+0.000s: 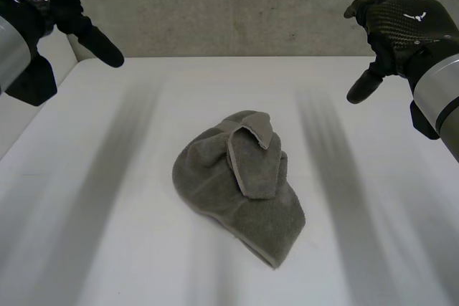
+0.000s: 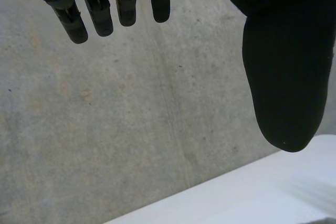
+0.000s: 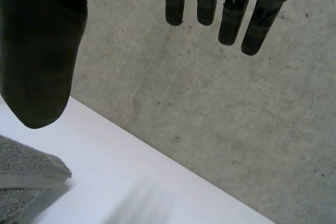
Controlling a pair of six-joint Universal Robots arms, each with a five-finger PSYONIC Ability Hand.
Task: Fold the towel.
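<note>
A grey-brown towel lies crumpled in a heap at the middle of the white table, with one hemmed flap folded over its top. My left hand hangs high over the table's far left corner, open and empty, its fingers straight. My right hand is raised over the far right side, also open with straight fingers, holding nothing. A corner of the towel shows below the right thumb in the right wrist view. Both hands are well apart from the towel.
A grey concrete wall stands behind the table's far edge. White tabletop surrounds the towel on all sides.
</note>
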